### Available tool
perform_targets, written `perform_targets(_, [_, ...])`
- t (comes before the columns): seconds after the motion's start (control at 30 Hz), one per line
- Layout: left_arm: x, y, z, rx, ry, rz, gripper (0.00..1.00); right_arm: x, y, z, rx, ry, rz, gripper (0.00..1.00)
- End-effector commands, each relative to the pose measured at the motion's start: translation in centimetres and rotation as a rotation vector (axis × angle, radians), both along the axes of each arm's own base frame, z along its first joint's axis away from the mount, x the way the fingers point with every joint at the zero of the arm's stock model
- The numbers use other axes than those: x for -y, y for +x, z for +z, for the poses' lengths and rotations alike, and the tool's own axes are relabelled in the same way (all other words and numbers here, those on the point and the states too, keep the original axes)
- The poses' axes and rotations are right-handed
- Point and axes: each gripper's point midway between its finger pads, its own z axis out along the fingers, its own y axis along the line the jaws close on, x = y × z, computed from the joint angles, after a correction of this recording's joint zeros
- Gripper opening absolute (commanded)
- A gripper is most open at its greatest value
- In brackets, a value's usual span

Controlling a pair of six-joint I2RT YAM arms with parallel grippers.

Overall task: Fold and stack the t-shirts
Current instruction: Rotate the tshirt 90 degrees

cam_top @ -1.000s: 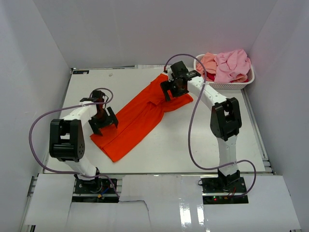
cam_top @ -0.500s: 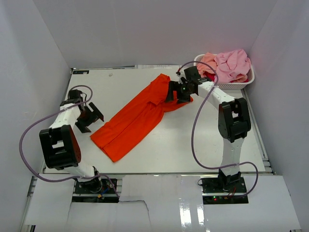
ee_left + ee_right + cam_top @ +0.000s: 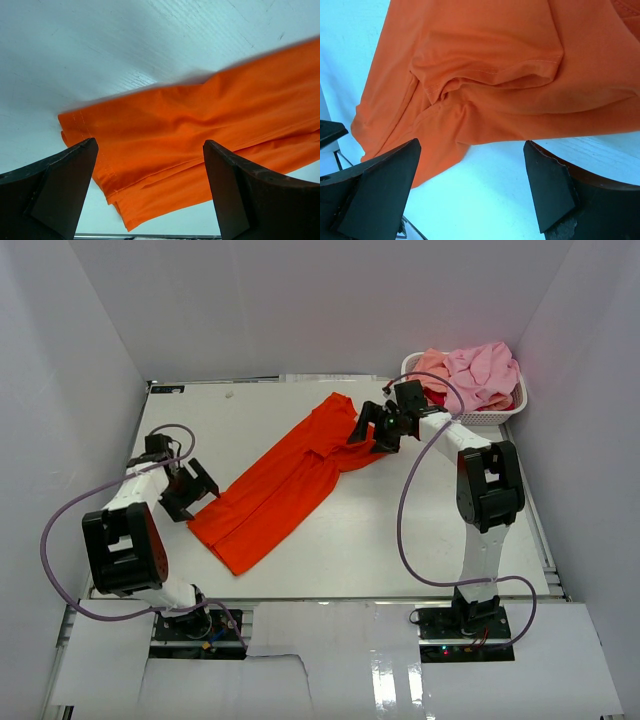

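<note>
though still open, left hand point(image 3: 196, 496) now beside orange-red t-shirt point(image 3: 285, 480)

Overhead and close wrist views share the t-shirt point(image 3: 280, 490).

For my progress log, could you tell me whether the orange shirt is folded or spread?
Partly folded: the shirt lies as a long narrow strip, with stacked layers at its hem.

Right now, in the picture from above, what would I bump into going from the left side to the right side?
left gripper → orange t-shirt → right gripper → white basket holding pink t-shirts
</note>
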Motion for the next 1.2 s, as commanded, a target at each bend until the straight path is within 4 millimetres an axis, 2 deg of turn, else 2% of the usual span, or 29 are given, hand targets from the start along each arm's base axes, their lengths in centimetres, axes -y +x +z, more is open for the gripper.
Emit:
perform_targets(0.0, [0.2, 0.9, 0.0, 0.046, -0.009, -0.006, 0.98, 0.4, 1.5, 0.6, 0.024, 0.002, -0.038, 0.90])
perform_targets(0.27, [-0.2, 1.2, -0.7, 0.043, 0.006, 0.005, 0.98, 1.8, 1.5, -0.7, 0.019, -0.052, -0.081, 0.90])
perform_targets(0.67, [0.7, 0.4, -2.5, 0.003, -0.038, -0.005, 0.98, 2.4, 1.9, -4.7, -0.048, -0.096, -0.107, 0.91])
perform_targets(0.9, [0.6, 0.2, -2.8, -0.011, -0.040, 0.003, 0.98, 2.2, 2.8, -5.3, -0.046, -0.106, -0.112, 0.90])
perform_targets(1.03, [0.9, -0.5, -3.2, -0.025, -0.045, 0.014, 0.98, 1.8, 4.2, -4.6, -0.030, -0.104, -0.112, 0.90])
perform_targets(1.13, [1.0, -0.6, -3.1, -0.018, -0.044, 0.025, 0.98, 1.5, 4.6, -5.0, -0.037, -0.107, -0.105, 0.90])
perform_targets(1.17, [1.2, -0.8, -3.1, -0.021, -0.049, 0.033, 0.98, 1.4, 5.1, -4.5, -0.022, -0.106, -0.107, 0.90])
